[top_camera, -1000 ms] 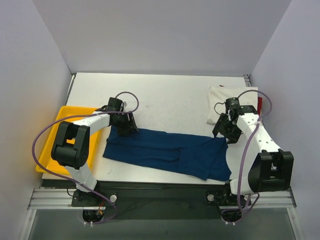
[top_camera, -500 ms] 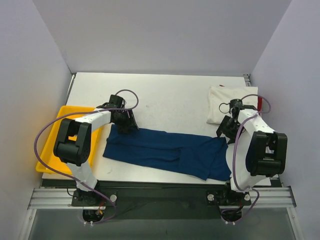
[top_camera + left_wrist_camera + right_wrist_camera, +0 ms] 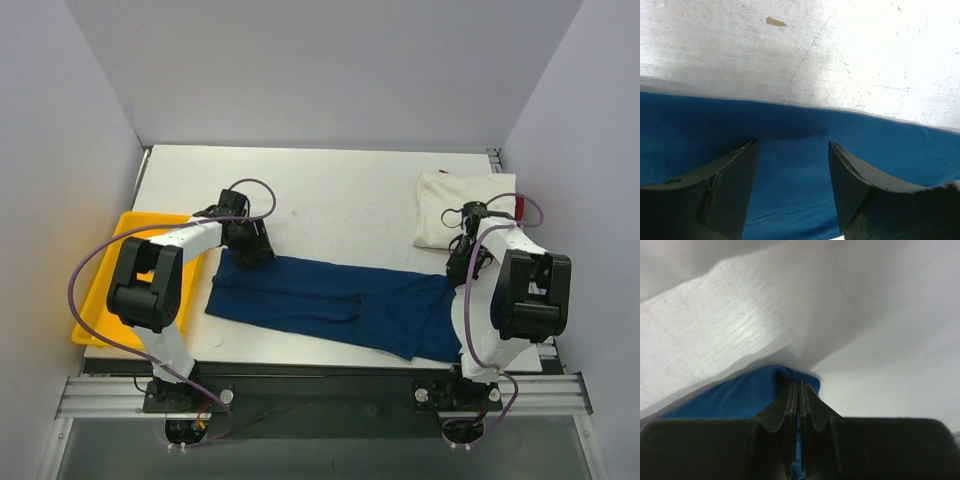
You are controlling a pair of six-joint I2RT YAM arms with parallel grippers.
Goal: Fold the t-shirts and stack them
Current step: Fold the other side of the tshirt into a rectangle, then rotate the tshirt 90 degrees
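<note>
A navy blue t-shirt [image 3: 330, 305] lies spread in a long band across the near half of the table. My left gripper [image 3: 250, 252] hovers open over its far left corner, both fingers [image 3: 735, 180] straddling blue cloth [image 3: 790, 190] near its edge. My right gripper [image 3: 462, 272] is at the shirt's far right corner, shut on a pinch of blue cloth [image 3: 747, 395] that bunches up around its fingertips [image 3: 799, 387]. A cream-white t-shirt [image 3: 445, 205] lies folded at the back right, with a sliver of red cloth [image 3: 519, 205] showing beside it.
A yellow tray [image 3: 100, 275] sits off the table's left side next to my left arm. White walls close in the table at the back and both sides. The table's near edge [image 3: 300, 362] runs just below the navy shirt.
My right gripper came down onto the shirt's far right corner and shut on the cloth. My left gripper shifted slightly over the left corner and stayed open.
</note>
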